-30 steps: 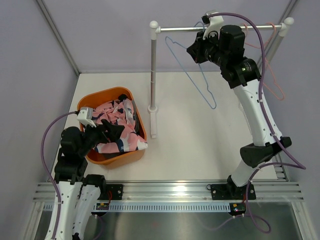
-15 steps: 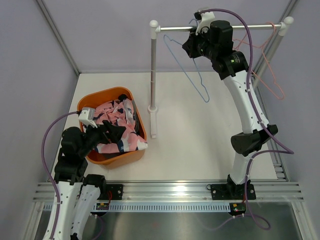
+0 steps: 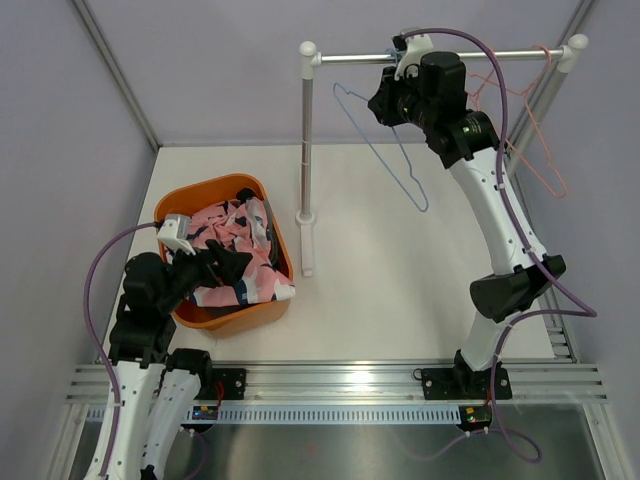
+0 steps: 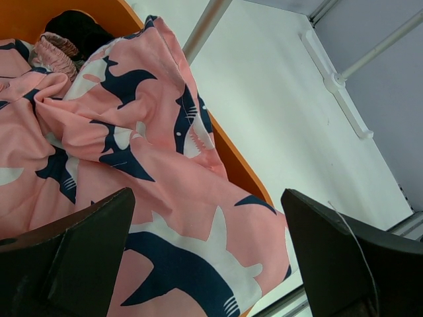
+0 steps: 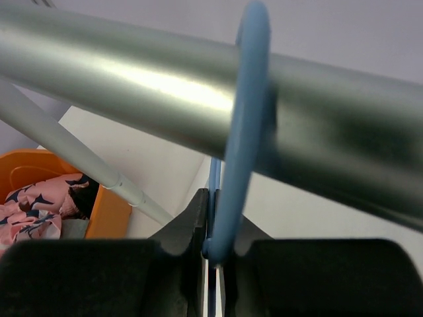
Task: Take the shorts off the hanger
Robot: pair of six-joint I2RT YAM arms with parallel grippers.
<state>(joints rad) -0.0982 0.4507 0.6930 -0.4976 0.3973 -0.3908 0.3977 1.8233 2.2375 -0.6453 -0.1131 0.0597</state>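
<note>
Presently, item by item.

Shorts (image 4: 152,191): pink with navy sharks, lying crumpled and loose in the bin (image 3: 205,188). One fold drapes over the bin's rim on the table side.

Bin: orange, on the left part of the table (image 3: 400,290), near the post (image 3: 306,150).

Left pincer (image 4: 205,198): mine, released, jaws spread wide. It is poised over the shorts at the bin's near edge. Whether the tips touch cloth I cannot tell.

Right pincer (image 5: 215,244): mine, raised to the rail (image 5: 132,72). It is clenched on the blue hanger (image 5: 244,132) just below its hook.

Blue hanger: bare wire, hook looped over the rail. Its body hangs tilted below my right pincer, above the table's far middle.

Rail: silver bar, level, carried by the post at its left end.

Pink hanger (image 3: 547,160): bare wire, at the rail's right end, beside my right arm.

Table: white.
</note>
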